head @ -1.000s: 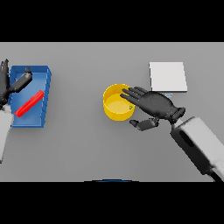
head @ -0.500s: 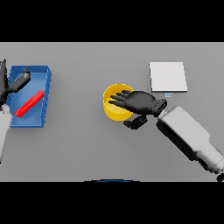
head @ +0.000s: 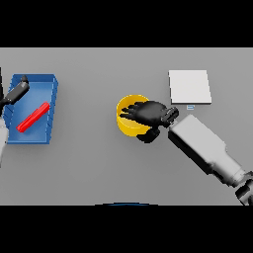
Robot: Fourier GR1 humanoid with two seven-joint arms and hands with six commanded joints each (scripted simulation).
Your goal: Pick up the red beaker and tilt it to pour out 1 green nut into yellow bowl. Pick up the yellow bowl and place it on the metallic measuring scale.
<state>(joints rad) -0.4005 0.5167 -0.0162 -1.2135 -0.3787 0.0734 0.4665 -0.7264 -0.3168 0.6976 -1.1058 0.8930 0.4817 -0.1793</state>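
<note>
The yellow bowl [head: 129, 123] stands just right of the frame's centre on the grey table [head: 99, 168]. The right hand [head: 148, 114] lies over the bowl's right half, with its fingers reaching across the opening toward the left rim and its thumb hanging down at the bowl's lower right edge. The fingers are bent over the rim and appear to be closing on it, though whether they press the wall cannot be told from this view.

One second ago the right hand stood beside the bowl's right rim, with most of the opening visible. Half a second ago it had moved onto the rim. Now it covers more of the bowl, and the forearm has swung further in from the lower right. The bowl has not shifted.

Judgement: the step in hand is the grasp of the bowl; the lift has not begun. No green nut is visible inside the bowl; the hand hides part of the interior.

The metallic measuring scale [head: 189, 87], a pale square plate, lies at the upper right, apart from the bowl and unoccupied.

At the far left, a blue tray [head: 49, 84] holds a red elongated item [head: 33, 117], presumably the beaker lying on its side. The left hand [head: 16, 91] rests at the tray's upper left edge, its fingers loosely extended and holding nothing.
</note>
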